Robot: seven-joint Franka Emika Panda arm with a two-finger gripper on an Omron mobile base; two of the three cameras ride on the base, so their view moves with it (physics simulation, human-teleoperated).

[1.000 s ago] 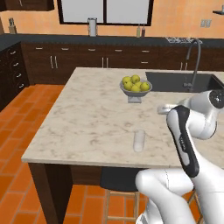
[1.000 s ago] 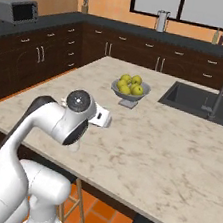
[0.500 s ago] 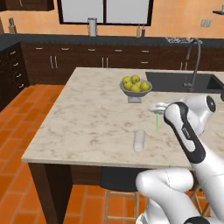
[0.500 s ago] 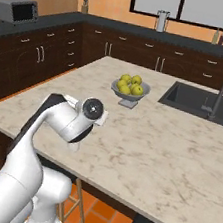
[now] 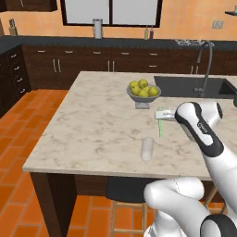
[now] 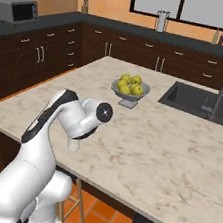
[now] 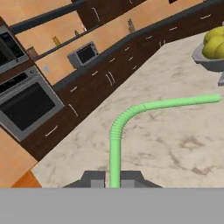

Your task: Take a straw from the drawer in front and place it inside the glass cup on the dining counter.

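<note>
My gripper [image 7: 114,178] is shut on the thin green straw [image 7: 116,140], which rises between the fingertips and bends off to the right. From the left base, the gripper [image 5: 162,114] is held over the dining counter [image 5: 92,125] with the straw [image 5: 159,127] hanging down from it. The clear glass cup [image 5: 147,148] stands upright near the counter's front edge, a little in front and to the left of the straw's lower end. The drawer is out of view.
A bowl of yellow-green fruit [image 5: 143,91] stands mid-counter, just behind the gripper, also seen as the bowl [image 6: 130,89]. The sink [image 5: 194,87] with its faucet [image 5: 203,65] lies at the right. A dark stool [image 5: 125,190] sits under the counter's front edge.
The hand has turned and edged slightly left over the counter, and the straw has come into sight below it. Cup and bowl have not moved.
</note>
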